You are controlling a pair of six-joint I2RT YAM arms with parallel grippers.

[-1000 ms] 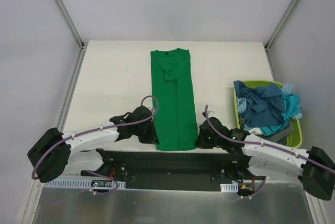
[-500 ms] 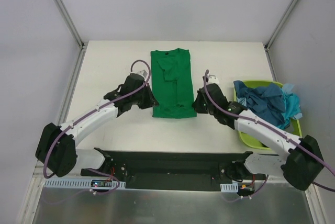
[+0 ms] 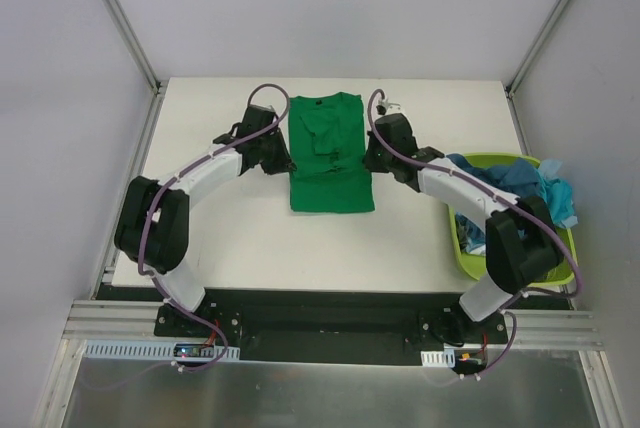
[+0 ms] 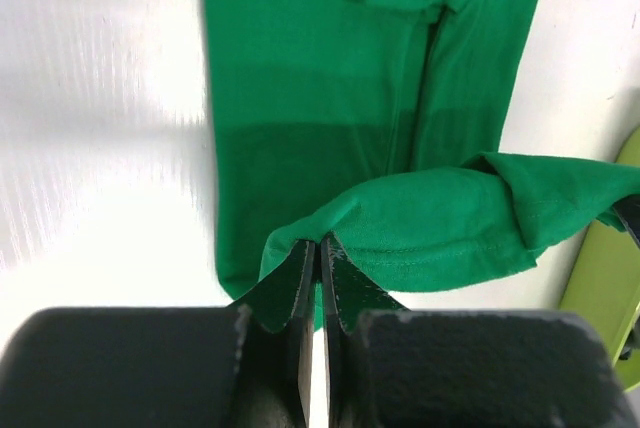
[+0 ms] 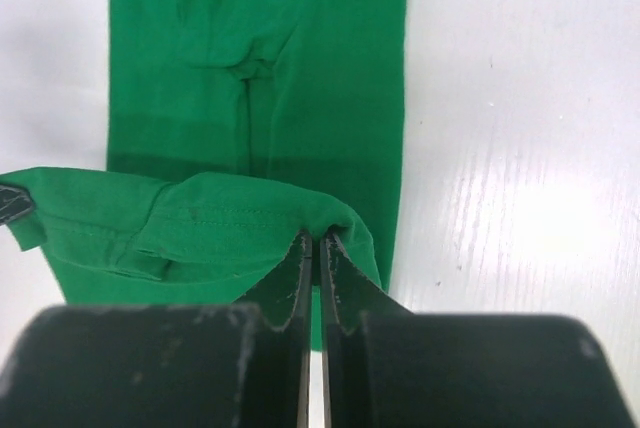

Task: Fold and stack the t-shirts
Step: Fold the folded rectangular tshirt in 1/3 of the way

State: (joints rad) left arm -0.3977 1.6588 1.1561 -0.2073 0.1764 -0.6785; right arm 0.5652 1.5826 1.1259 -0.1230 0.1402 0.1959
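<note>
The green t-shirt (image 3: 330, 153) runs lengthwise, collar toward the worktop's (image 3: 210, 218) far edge; the left hand (image 4: 318, 258) and right hand (image 5: 316, 253) each pinch its raised hem.

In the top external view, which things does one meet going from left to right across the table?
Left end effector, bright green cloth t-shirt, right end effector, lime-green plastic basket holding blue cloth shirts.

White arms (image 3: 205, 170) with black joints, black grippers (image 4: 318, 244), purple cables (image 3: 268, 87).
</note>
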